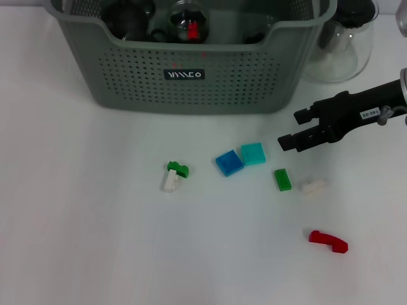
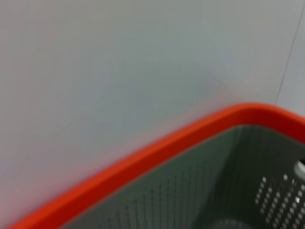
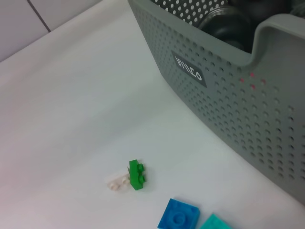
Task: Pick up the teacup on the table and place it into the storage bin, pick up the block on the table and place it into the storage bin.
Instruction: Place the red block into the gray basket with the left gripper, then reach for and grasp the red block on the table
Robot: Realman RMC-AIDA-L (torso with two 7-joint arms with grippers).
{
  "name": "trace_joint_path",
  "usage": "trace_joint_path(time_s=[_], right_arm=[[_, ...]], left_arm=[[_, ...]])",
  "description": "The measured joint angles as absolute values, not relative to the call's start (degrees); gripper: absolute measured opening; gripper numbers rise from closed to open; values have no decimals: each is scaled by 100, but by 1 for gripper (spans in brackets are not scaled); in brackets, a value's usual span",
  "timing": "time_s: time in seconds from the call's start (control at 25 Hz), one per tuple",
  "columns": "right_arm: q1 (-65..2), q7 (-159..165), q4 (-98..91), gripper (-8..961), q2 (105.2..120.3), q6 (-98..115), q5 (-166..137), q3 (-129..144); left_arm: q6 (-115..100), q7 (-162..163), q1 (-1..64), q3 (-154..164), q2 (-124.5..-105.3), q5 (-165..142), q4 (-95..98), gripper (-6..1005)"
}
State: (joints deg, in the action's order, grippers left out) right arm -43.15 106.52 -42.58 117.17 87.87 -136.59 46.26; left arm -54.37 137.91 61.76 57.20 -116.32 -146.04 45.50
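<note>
- Nearest the head camera, a curved red piece [image 1: 329, 241] lies on the white table [image 1: 95, 241], with a white brick [image 1: 313, 186] and a green brick [image 1: 283, 179] beyond it.
- Blue plate [image 1: 229, 162] and teal plate [image 1: 253, 153] touch; a green-and-white brick pair [image 1: 173, 176] sits apart.
- Storage bin [image 1: 191, 82] stands at the far edge, its black label [image 1: 184, 74] bearing an unreadable white logo; dark glassware [image 1: 188, 22] is inside.
- Glass jug [image 1: 343, 44] stands beside it.
- Right gripper [image 1: 294, 129] reaches in slanting down above the table, fingers apart, empty, near the teal plate.
- Left gripper is unseen.
</note>
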Motion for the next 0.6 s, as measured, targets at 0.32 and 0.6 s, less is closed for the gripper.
trace_joint_path(time_s=[0.32,0.6], right_arm=[[-4300,10516,-4304,904,11592,9078,-13641,4613],[-4337,10457,-4400,903,11393,9776,-13746,4674]], left_arm=[[-7832,11966,4713,4932,-11934,-11714,6669,750],[-10975,10716,3854,4013,-12126,-10942,6939,878]])
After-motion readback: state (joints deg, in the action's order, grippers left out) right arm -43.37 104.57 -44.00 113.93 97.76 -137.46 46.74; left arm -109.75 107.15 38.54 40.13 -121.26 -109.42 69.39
